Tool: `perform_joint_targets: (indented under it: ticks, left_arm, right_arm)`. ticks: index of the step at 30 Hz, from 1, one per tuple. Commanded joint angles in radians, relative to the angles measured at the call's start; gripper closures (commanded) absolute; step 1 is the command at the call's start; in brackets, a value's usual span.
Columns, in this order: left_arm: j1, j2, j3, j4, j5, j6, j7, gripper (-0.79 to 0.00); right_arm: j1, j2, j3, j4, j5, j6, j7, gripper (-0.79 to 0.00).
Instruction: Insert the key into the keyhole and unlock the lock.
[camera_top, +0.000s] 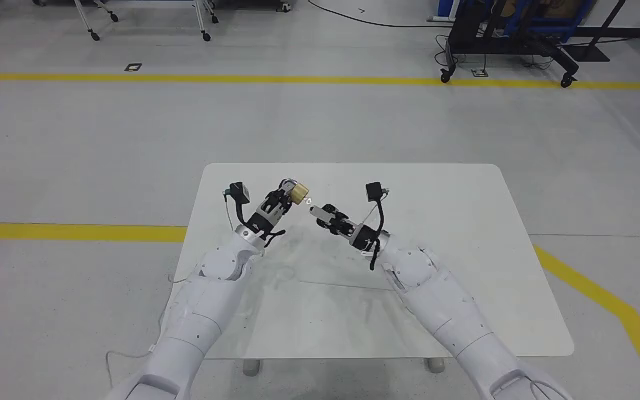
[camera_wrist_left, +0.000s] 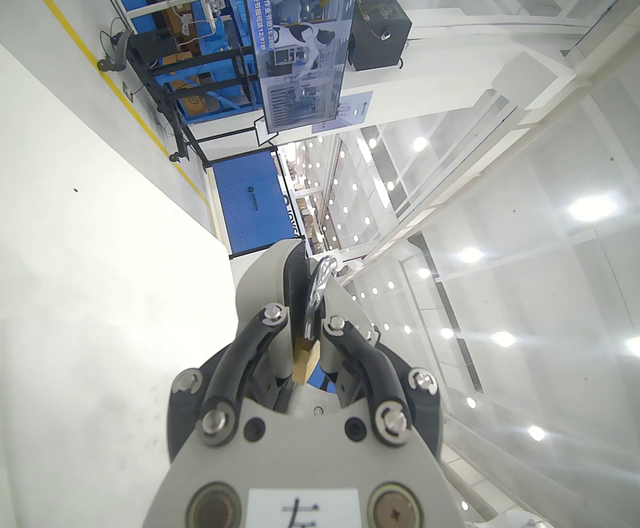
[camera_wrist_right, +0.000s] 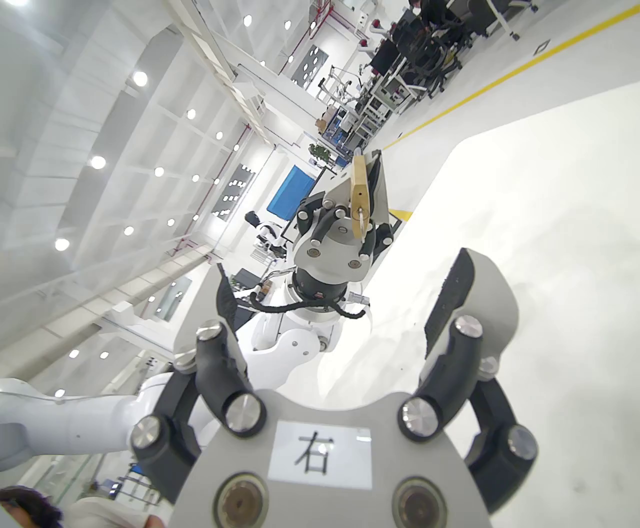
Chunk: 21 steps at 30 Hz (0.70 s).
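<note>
Top view, lock (camera_top: 297, 191) near far table (camera_top: 460, 250) edge

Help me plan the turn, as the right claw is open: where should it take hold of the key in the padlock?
Grip the key by its small silver end, which stands out of the brass padlock toward the right claw. Come in head-on from that side: the left claw clamps the padlock's shackle, leaving this end free. The key's angle is too small to tell.

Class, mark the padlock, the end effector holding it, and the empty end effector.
padlock (camera_wrist_right: 359, 195): right wrist view, brass body.
left end effector (camera_wrist_left: 312, 267): left wrist view, midway between fingertips.
right end effector (camera_wrist_right: 344, 272): right wrist view, midway between open fingertips.
</note>
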Motion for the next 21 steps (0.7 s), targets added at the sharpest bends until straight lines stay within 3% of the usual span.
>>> perform_joint_targets:
  ticks: [1,4,5,6,8,15,21]
  left_arm:
    - [0.001,-0.001,0.001,-0.001,0.003,-0.019,-0.005,0.0]
    - [0.006,-0.003,0.004,-0.005,0.002,-0.043,-0.015,0.0]
    - [0.008,-0.003,0.005,-0.007,-0.002,-0.047,-0.021,0.0]
    - [0.009,-0.004,0.005,-0.008,-0.005,-0.05,-0.025,0.0]
    - [0.01,-0.004,0.004,-0.008,-0.009,-0.055,-0.034,0.0]
    - [0.013,-0.003,-0.001,-0.014,-0.013,-0.074,-0.063,0.0]
    - [0.014,-0.001,-0.003,-0.014,0.001,-0.102,-0.081,0.0]
  right_arm:
    - [0.009,-0.002,-0.001,0.013,0.084,0.005,0.061,-0.336]
    - [0.023,-0.008,-0.004,0.036,0.186,0.017,0.128,-0.286]
    - [0.028,-0.01,-0.005,0.046,0.213,0.025,0.145,-0.292]
    - [0.033,-0.012,-0.006,0.058,0.241,0.034,0.159,-0.354]
    - [0.046,-0.015,-0.008,0.082,0.276,0.045,0.185,-0.357]
    - [0.066,-0.025,-0.011,0.138,0.37,0.032,0.256,-0.249]
    - [0.077,-0.034,-0.011,0.172,0.483,0.067,0.334,-0.203]
